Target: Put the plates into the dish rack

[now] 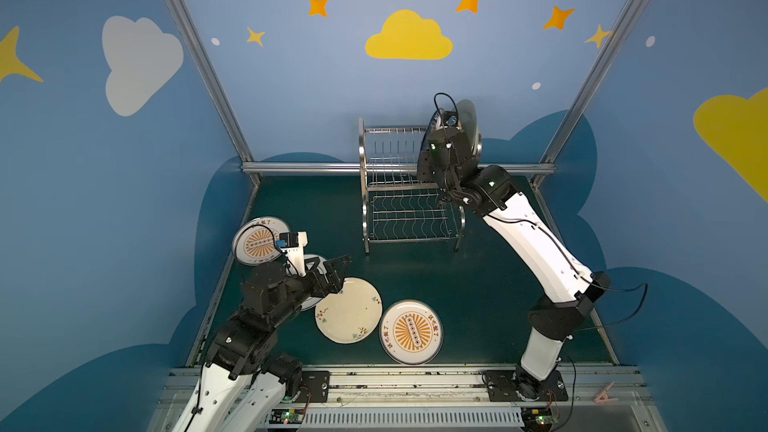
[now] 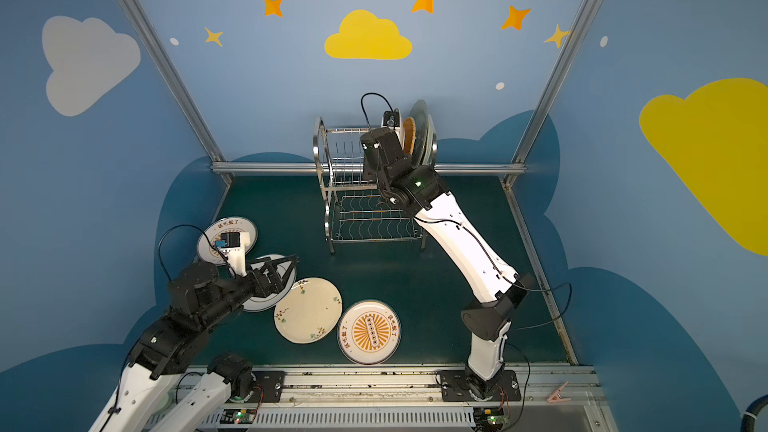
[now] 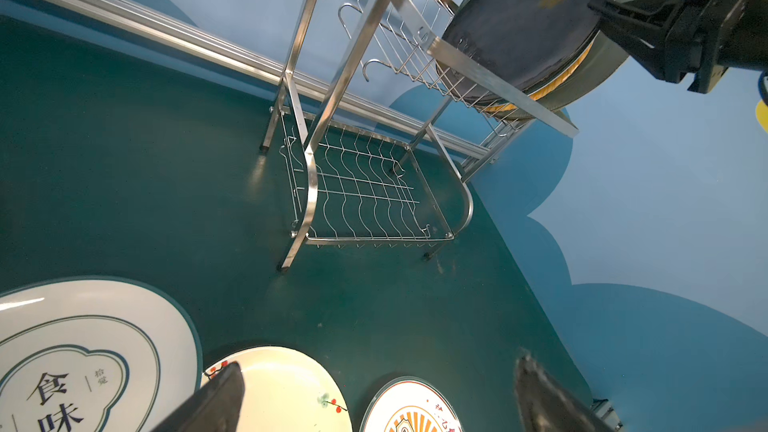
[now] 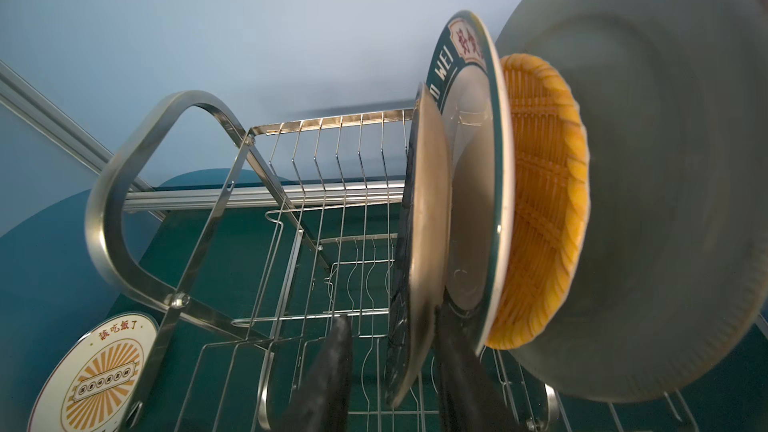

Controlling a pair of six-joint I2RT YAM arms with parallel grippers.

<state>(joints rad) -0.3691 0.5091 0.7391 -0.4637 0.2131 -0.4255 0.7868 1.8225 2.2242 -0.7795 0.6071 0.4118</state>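
Seating the black plate (image 3: 519,22) in the upper tier of the dish rack (image 1: 365,184): step in hand, judged near its end.

- Right gripper (image 4: 390,326): jaws straddle the black plate's lower rim, one finger (image 4: 328,367) standing clear of it by a visible gap. Not clamped; holds nothing.
- Left gripper (image 1: 344,273): jaws spread wide and empty, hovering above the plates on the table (image 1: 478,284).
- Handling advice: let go only once the rim sits between two wires and the plate stands by itself. Draw the fingers back along the plate's own plane, so neither pad drags it against its neighbour.

Contents, upper tier, all on edge and close together at one end:
- black plate, outermost
- teal-rimmed plate (image 4: 478,184)
- yellow woven-look plate (image 4: 548,201)
- pale green plate (image 4: 665,160); whether a second stands behind it cannot be told

Remaining slots (image 4: 324,151): free.
Lower shelf (image 3: 365,201): holds nothing.

Flat on the table, awaiting loading:
- sunburst plate (image 1: 259,238) at the far left
- cloud-emblem plate (image 3: 83,367) below the left gripper
- cream floral plate (image 1: 348,310)
- second sunburst plate (image 1: 410,331)
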